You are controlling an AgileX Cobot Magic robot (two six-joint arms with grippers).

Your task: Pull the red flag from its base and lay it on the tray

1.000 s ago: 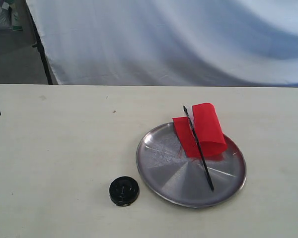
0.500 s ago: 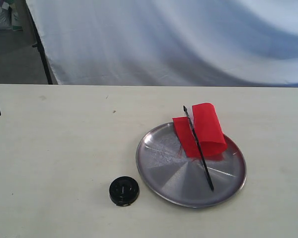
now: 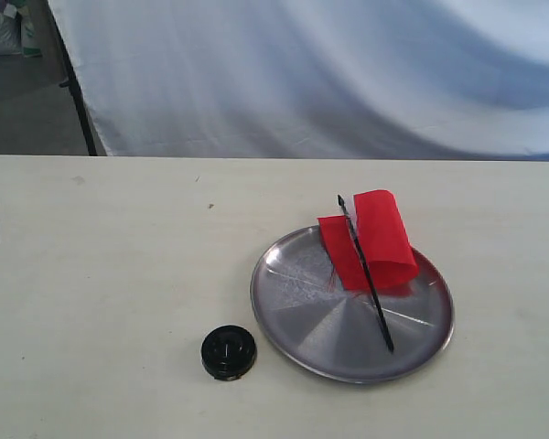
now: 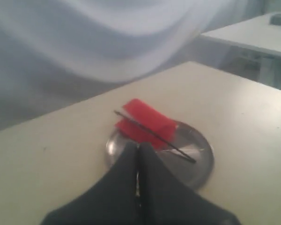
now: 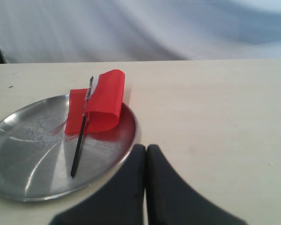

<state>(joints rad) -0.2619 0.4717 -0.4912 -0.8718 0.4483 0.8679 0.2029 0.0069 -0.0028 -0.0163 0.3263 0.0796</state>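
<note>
From the outside view the red flag (image 3: 375, 240) lies on the tray (image 3: 293, 320), off its base (image 3: 228, 352), which sits on the table (image 3: 119, 274) just beside the tray's near-left rim, so I judge the job as good as done. What could spoil it, I think, is the pole: its top end pokes out past the far rim and the cloth arches up instead of lying flat, so a knock to the tray could roll the flag out onto the table. In my left wrist view my left gripper (image 4: 138, 146) hangs above the table on the near side of the tray (image 4: 199, 161), fingers pressed together and holding nothing. If I swing that arm low across the tray I could catch the raised cloth (image 4: 147, 123) or clip the rim. In my right wrist view my right gripper (image 5: 146, 149) sits just beside the tray's edge (image 5: 18, 140), fingers likewise pressed together and empty; a careless drop there would tip the rim and slide the flag (image 5: 100, 105). The count: one flag, one base, one tray, two grippers.
</note>
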